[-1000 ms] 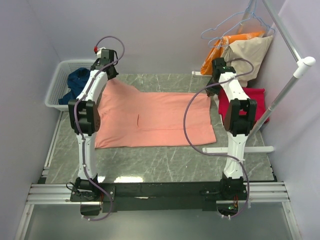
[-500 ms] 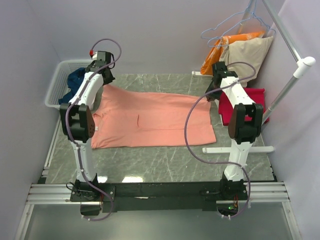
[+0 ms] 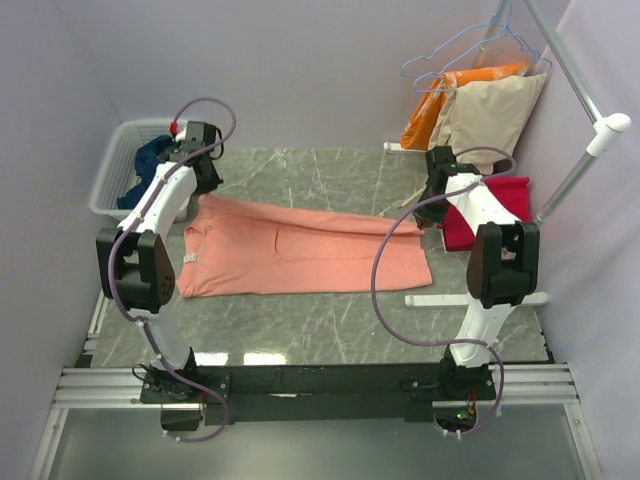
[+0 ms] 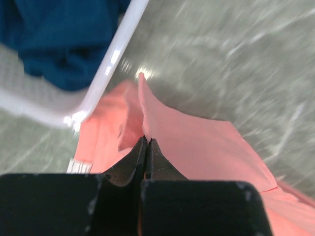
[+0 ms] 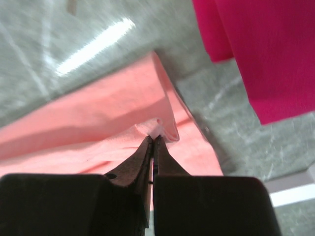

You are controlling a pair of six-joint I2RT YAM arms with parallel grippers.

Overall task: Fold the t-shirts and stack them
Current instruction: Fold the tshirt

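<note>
**Item 1: salmon-pink t-shirt** (image 3: 300,255)
- Location: spread lengthwise across the middle of the grey marble-patterned table (image 3: 330,325). Neck-label end to the left, hem end to the right. Far edge raised off the surface at both corners.
- Handling: thin knit cloth, light and limp, with no stiffness (sags between any two held points, drapes wherever let go). Not fragile. Likely to stretch or skew if pulled unevenly.
- Where to hold: corners and edges, in a shallow pinch, two points level with each other.

**Holds**
- Left gripper (image 4: 146,142): jaws closed tight on the far left corner of the pink cloth, just beside the rim of the white laundry basket (image 4: 110,64).
- Right gripper (image 5: 153,140): jaws closed tight on the far right corner, with a small tuck of hem showing above the tips.

**Judged step:** lengthwise fold, far edge to be brought over toward the near edge (both ends level, or the crease runs crooked).

**Item 2: crimson-red t-shirt** (image 3: 500,205)
- Location: right side of the table, near the right gripper, apart from the pink hem.
- Folded or not: cannot tell.

**Item 3: navy-blue t-shirt** (image 3: 150,160)
- Location: bundled inside the basket, far left.
</note>
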